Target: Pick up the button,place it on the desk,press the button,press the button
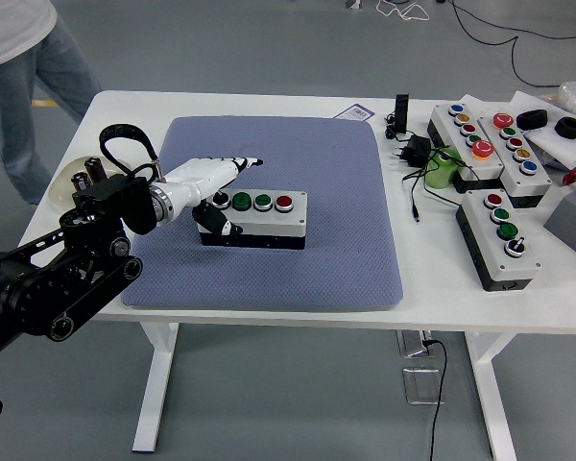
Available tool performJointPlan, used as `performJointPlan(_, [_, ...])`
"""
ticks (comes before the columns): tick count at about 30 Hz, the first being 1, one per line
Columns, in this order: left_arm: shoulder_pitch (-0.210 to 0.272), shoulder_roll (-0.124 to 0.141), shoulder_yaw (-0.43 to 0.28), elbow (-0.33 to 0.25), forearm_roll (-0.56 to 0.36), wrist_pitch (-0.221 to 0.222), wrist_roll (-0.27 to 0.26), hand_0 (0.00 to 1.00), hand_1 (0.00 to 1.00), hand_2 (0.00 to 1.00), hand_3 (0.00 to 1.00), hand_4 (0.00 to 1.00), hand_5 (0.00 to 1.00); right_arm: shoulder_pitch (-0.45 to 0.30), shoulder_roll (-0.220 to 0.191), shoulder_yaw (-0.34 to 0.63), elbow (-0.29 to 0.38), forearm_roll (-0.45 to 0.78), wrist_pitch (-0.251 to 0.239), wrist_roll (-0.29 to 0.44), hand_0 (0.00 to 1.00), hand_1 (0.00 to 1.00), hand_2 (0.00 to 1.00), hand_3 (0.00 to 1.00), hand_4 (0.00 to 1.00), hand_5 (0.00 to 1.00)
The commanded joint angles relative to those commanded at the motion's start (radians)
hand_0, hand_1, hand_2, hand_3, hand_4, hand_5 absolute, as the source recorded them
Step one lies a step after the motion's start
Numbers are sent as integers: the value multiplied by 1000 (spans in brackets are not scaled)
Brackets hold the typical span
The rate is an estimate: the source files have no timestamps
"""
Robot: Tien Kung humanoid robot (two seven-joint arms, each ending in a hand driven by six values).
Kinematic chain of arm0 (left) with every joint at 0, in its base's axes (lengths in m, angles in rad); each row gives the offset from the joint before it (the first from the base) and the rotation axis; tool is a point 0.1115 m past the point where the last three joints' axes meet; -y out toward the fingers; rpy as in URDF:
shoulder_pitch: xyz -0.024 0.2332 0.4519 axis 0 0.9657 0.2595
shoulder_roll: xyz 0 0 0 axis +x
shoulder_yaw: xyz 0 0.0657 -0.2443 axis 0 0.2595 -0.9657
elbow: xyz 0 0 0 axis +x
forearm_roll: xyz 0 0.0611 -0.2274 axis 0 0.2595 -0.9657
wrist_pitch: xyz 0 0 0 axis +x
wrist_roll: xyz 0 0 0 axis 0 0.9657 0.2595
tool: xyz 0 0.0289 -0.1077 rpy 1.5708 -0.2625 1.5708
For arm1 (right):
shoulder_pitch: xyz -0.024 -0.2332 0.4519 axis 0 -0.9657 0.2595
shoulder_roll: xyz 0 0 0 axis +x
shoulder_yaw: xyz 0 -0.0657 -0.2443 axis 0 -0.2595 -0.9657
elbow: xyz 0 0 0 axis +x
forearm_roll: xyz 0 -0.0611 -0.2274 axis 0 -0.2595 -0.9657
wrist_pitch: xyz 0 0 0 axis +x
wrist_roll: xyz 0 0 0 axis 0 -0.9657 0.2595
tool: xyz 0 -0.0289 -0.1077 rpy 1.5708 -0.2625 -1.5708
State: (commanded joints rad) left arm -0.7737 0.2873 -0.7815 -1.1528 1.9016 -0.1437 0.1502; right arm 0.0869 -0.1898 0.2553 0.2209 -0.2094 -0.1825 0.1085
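Observation:
A white button box (256, 220) with a black base lies on the blue-grey mat (298, 182) at mid table. It carries a black knob, two green buttons and a red button (284, 203). My left hand (214, 179), white with black finger joints, is raised just above the box's left end. Its fingers are stretched out toward the right and hold nothing. Its thumb hangs down by the box's left side. The right arm is out of view.
Several more button boxes (499, 235) lie at the table's right with a black power plug and cable (415, 154) and a green object. A shallow dish (69, 182) with small cylinders sits behind my left arm. A person (19, 58) stands at the far left corner.

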Motion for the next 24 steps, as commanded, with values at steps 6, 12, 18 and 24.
performJointPlan(6, [24,15,-57,-122,78,86,76,924,951,997,998,885,114,-2,0,-3,0,2,0,0,730,697,746,695,454,288])
performJointPlan(12, [32,31,-78,-252,146,64,151,430,402,400,950,778,69,-3,0,-2,0,0,-1,0,730,697,746,694,453,288])
performJointPlan(18, [25,29,-47,-306,103,30,179,245,226,249,947,778,30,1,0,0,0,-4,0,-1,730,697,746,694,454,289])
performJointPlan(24, [15,20,5,-292,70,6,183,65,41,87,905,674,2,4,0,2,1,-6,0,0,730,697,746,694,453,288])
